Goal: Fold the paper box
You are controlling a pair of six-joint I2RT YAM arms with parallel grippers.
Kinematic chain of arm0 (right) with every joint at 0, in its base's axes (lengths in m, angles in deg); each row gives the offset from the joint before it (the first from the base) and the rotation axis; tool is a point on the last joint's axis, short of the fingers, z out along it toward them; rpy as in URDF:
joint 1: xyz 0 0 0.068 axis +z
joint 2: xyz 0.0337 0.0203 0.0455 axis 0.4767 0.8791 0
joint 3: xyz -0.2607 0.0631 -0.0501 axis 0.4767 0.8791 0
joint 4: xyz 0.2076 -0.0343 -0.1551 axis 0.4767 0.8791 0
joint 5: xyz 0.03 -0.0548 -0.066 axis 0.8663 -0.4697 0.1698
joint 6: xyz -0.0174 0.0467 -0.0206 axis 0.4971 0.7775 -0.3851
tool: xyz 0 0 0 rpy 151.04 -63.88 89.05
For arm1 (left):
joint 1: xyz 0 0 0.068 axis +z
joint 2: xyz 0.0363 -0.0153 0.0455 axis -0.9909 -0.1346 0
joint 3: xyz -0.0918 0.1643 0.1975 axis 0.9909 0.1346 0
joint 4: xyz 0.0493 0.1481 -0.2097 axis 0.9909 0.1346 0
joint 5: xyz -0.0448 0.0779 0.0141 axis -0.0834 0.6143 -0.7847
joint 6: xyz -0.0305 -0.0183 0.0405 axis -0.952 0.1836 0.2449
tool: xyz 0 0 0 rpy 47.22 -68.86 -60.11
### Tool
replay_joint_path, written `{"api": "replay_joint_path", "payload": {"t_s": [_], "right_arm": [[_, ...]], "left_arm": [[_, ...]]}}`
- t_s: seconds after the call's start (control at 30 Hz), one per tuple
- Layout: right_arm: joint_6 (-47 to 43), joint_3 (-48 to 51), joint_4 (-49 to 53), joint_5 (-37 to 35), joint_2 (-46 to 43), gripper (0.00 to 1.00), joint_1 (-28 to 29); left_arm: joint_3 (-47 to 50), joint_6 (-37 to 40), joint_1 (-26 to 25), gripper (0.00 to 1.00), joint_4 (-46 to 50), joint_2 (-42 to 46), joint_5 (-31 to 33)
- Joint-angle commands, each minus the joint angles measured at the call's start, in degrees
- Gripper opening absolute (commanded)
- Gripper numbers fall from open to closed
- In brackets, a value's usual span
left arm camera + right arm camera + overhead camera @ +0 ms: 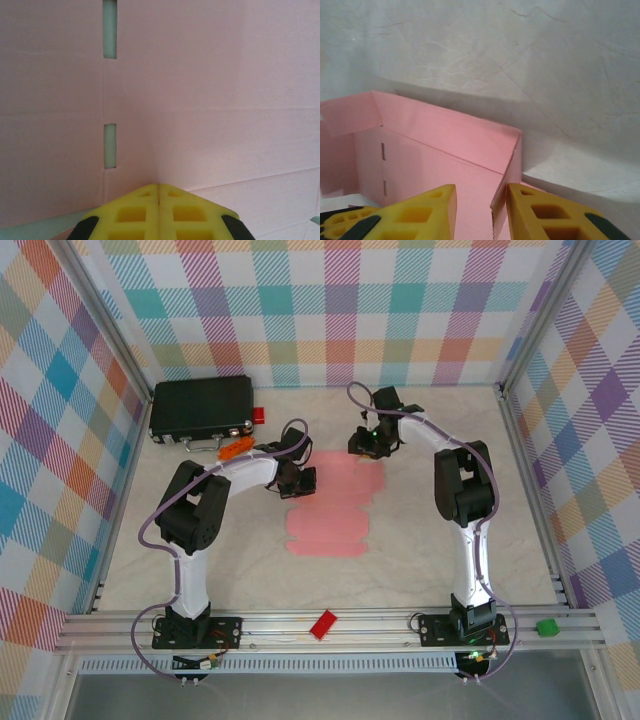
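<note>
Walls: pastel plaid panels (330,310) on three sides.
Desk: pale marbled top (420,540); the paper box (330,510) lies near its middle as a mostly flat pink sheet.
Black case (200,408): well left of the paper box and farther back, with a small red block (258,415) just beside its right end.
Left hand (298,480): on the paper box's left edge, fingers pressed together with nothing between them.
Left wrist view: two narrow slots along a crease in the card, too small to make out from above.
Right hand (362,445): at the paper box's far right corner, fingers narrowly parted astride a raised flap's edge.
Right wrist view: flaps stand up from the sheet, which looks flat from above.
Green block (546,627): well right of the paper box, on the front rail.
</note>
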State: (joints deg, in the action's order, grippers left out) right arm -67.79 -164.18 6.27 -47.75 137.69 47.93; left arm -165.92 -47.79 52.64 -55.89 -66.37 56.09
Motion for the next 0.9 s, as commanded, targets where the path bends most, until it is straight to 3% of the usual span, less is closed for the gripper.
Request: {"api": "replay_joint_path", "payload": {"t_s": [0.0, 0.37, 0.57, 0.7, 0.87], "right_arm": [[-1.5, -2.2, 0.3, 3.9, 1.5, 0.34, 0.2], [-0.9, -0.5, 0.6, -1.9, -2.7, 0.36, 0.2], [-1.4, 4.8, 1.1, -6.8, -9.9, 0.38, 0.2], [-1.3, 9.4, 0.9, -5.9, -14.7, 0.38, 0.4], [-0.9, 14.7, 1.3, -3.9, -17.9, 0.37, 2.4]], "left_arm": [[0.3, -0.2, -0.8, 0.0, 1.4, -2.1, 1.0], [-3.9, 1.2, -0.7, 0.0, 4.0, -0.2, -0.7], [-8.3, 2.4, -0.7, 0.2, 5.6, 4.1, -1.7], [-7.5, 3.1, -0.3, 0.34, 6.0, 8.5, 0.4], [1.7, 2.0, 2.1, 0.38, 4.6, 15.7, 4.4]]}}
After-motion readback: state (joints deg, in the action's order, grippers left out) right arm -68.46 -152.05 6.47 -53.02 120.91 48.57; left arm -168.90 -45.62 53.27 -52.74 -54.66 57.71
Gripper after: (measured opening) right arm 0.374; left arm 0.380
